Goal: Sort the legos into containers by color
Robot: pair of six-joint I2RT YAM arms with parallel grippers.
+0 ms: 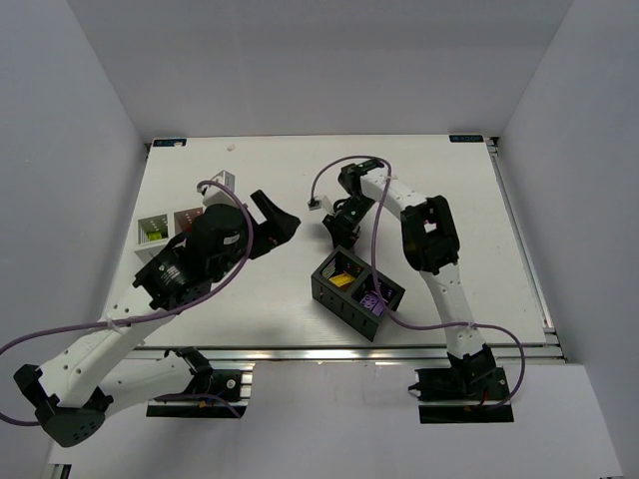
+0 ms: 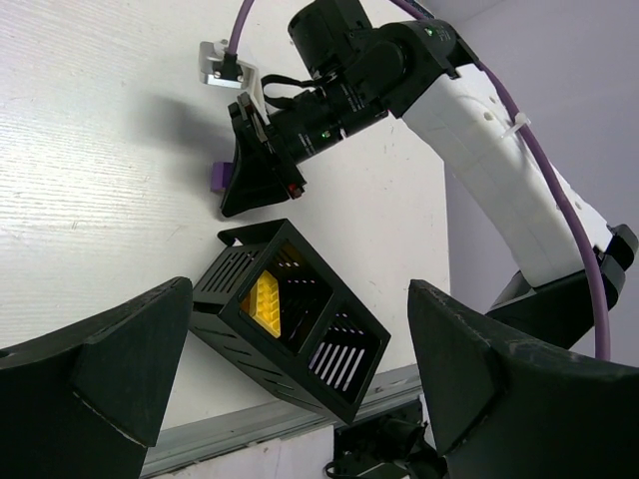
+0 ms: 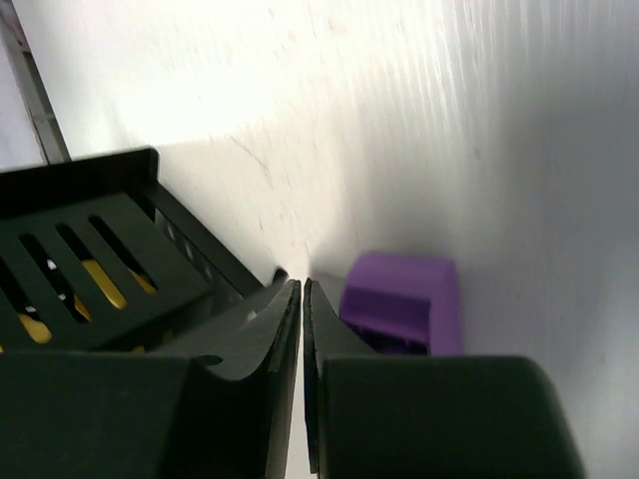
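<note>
Where the surface meets its left edge, the white/grey box sits with lime green bricks in its left cell and something red in the right one. The left claw hangs just right of it, toward mid-surface, fingers spread wide, nothing between them. The right claw is around mid-surface, tips down at the surface and pinched together to a hairline gap, nothing in the pinch. A loose purple lego lies flat on the surface just beside one finger's outer face, outside the grip; can't tell if they touch. The black box sits rotated, toward the near edge and a bit right of centre, its far corner right by that claw. It has yellow bricks in the far cell and purple ones in the near cell.
</note>
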